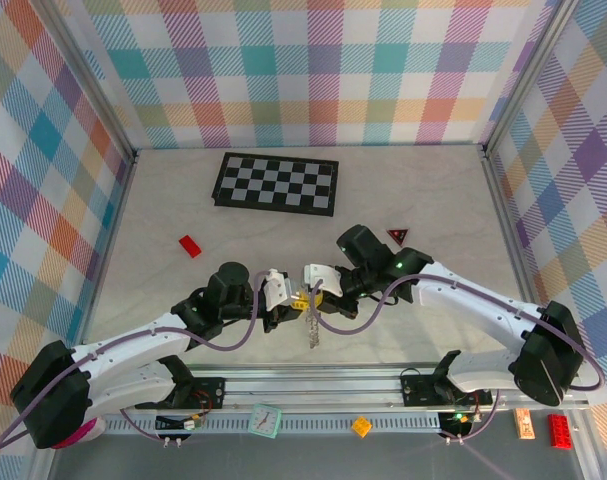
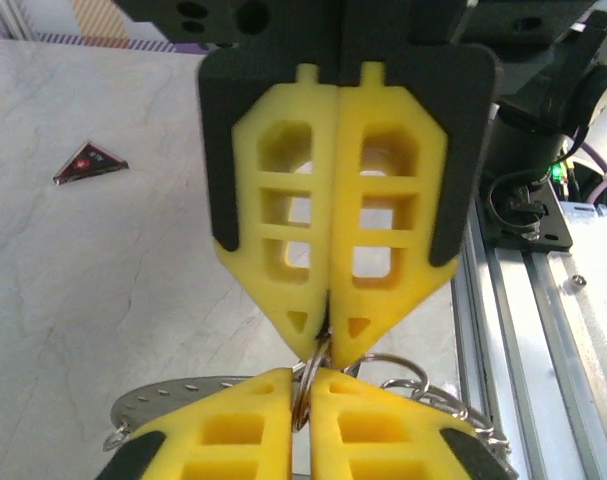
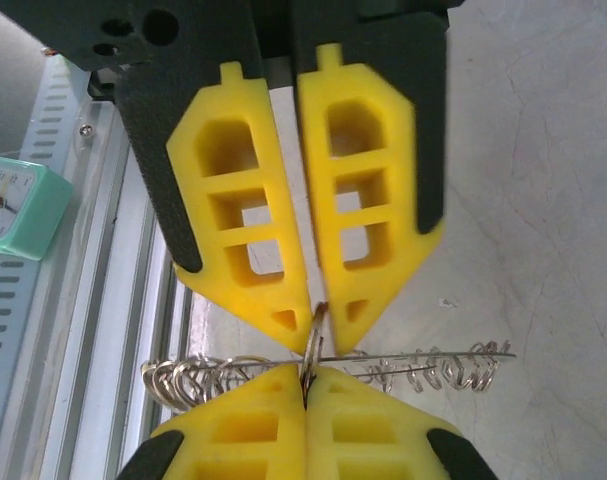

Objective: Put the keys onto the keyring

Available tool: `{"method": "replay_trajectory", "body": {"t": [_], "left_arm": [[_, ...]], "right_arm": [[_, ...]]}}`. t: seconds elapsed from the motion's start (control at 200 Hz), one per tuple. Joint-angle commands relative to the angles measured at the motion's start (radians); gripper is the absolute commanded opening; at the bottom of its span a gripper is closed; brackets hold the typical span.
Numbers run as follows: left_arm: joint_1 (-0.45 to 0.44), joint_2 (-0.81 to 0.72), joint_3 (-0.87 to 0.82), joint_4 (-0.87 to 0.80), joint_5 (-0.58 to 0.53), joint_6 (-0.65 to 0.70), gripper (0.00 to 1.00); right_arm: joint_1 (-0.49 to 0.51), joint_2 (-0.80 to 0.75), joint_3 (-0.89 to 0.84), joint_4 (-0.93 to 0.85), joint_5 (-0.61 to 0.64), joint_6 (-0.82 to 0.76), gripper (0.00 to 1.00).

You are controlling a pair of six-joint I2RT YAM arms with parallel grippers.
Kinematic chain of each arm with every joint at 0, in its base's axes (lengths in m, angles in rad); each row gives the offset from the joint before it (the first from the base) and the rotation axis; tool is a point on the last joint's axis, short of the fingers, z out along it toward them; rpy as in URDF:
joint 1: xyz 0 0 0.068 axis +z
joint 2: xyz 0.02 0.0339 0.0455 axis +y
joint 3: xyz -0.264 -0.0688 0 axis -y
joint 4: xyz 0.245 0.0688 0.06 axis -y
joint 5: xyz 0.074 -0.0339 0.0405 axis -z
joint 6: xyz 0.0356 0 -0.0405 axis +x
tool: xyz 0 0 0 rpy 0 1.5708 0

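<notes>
Left gripper [image 1: 291, 299] and right gripper [image 1: 319, 289] meet tip to tip when seen from above. The right is squeezed shut, the left is still slightly open, and the keyring [image 1: 313, 328] hangs just under them. From the left wrist, only the right gripper's yellow fingers pinch one small wire loop [image 2: 316, 358] on the ring's rim. The flat grey ring sits just beside the left gripper's fingers. From the right wrist, the ring runs sideways between the two tips. I think the right one is holding the loop to open it for a key. The next move needs a tiny, careful pull apart. Whether a key is there, I cannot tell.
</notes>
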Motion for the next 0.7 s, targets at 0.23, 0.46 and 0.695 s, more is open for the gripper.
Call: {"method": "replay_trajectory", "body": {"t": [0.23,0.46,0.695], "left_arm": [[-0.012,-0.02,-0.071,0.214,0.01,-0.078,0.0],[-0.013,0.016,-0.133,0.398,0.024,-0.155,0.0],[-0.013,0.039,-0.166,0.504,0.029,-0.192,0.0]], "right_arm": [[-0.084,-0.191,-0.246,0.396,-0.146,0.189,0.32],[-0.089,-0.162,-0.286,0.46,-0.166,0.217,0.34],[-0.089,-0.127,-0.288,0.489,-0.183,0.225,0.31]]}}
